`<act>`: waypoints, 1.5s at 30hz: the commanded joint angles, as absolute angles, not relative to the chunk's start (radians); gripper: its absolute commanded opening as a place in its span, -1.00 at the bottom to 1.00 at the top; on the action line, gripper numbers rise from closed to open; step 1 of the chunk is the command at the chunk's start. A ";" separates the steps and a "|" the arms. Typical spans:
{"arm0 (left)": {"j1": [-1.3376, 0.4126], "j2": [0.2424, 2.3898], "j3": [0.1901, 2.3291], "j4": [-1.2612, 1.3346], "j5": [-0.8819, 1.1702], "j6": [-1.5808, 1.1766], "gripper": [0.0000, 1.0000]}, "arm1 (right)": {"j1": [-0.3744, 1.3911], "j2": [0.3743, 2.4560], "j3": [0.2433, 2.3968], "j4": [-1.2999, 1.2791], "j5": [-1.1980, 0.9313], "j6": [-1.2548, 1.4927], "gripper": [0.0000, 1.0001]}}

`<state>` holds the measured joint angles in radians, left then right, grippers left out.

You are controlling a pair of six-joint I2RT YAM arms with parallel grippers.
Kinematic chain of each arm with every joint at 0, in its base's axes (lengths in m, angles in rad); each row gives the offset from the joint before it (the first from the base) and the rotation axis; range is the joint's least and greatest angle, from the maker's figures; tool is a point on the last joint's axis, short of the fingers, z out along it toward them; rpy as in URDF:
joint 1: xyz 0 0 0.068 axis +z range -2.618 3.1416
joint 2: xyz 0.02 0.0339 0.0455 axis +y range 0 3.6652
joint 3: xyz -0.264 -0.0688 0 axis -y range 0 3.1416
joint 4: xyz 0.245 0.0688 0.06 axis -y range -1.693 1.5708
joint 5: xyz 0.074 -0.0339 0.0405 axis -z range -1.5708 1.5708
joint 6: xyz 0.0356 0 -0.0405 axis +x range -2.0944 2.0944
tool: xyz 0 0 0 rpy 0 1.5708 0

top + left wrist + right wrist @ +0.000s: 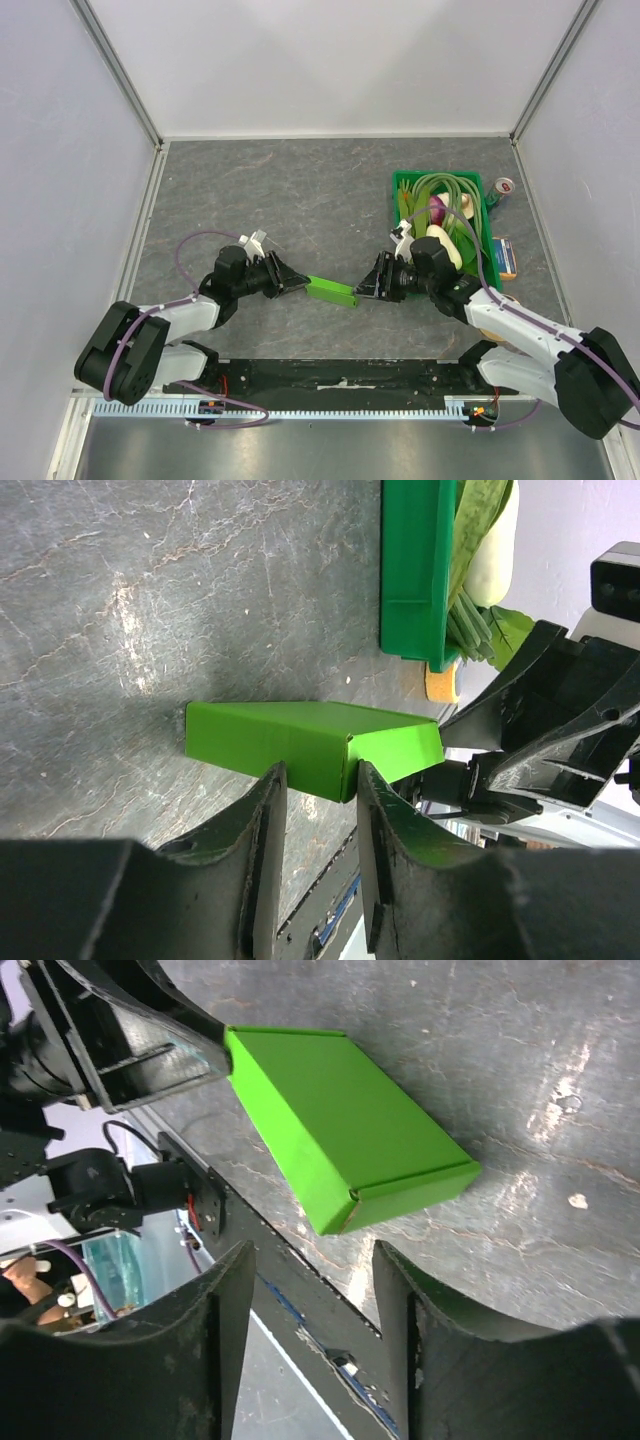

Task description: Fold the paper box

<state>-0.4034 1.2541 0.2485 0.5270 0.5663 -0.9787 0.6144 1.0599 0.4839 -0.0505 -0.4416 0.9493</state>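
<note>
Top external view: the small lime-green card paper box (332,291) lies on the grey stone-patterned table (300,190), near the middle and towards the near edge. Its long axis runs left to right, dipping slightly nearer at its right end. The left gripper (293,284) meets the left end and the right gripper (368,287) faces the right end, so each arm has one short end and neither is clearly nearer. Far right stands a dark-green plastic crate (437,175) of vegetables. Beyond it is a small can (502,186), and beside it an orange-and-blue carton (506,258). Their printing is too small to read.

Left wrist view: the box (290,735) looks closed up into a flat block. Its nearest edge and corner sit just inside the gap between the left fingers (268,820), which stand partly apart. Whether either pad presses the card I cannot tell. The crate's wall is further off to the right.

Right wrist view: the right fingers (225,1310) are spread wide with nothing between them. The box (340,1130) lies just ahead of the gap, one short end towards them and its length running away to the left gripper's black finger at the far corner. A straight advance would probably bring that end between the jaws. The green card carries no print or label.
</note>
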 commanded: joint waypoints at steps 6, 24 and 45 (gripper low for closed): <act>-0.405 1.256 0.216 0.399 0.491 -0.916 -0.27 | 0.588 1.130 0.460 0.121 -0.525 1.005 0.03; -0.423 1.272 0.195 0.422 0.471 -0.920 -0.33 | 0.586 1.278 0.367 0.192 -0.480 0.930 -0.64; -0.426 1.105 0.133 0.332 0.463 -0.845 -0.74 | 0.650 1.213 0.413 0.184 -0.330 0.621 -1.00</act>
<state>-0.4194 1.1267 0.1497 0.5663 0.5037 -0.9501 0.6083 1.2255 0.3748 0.3290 -0.4862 0.8051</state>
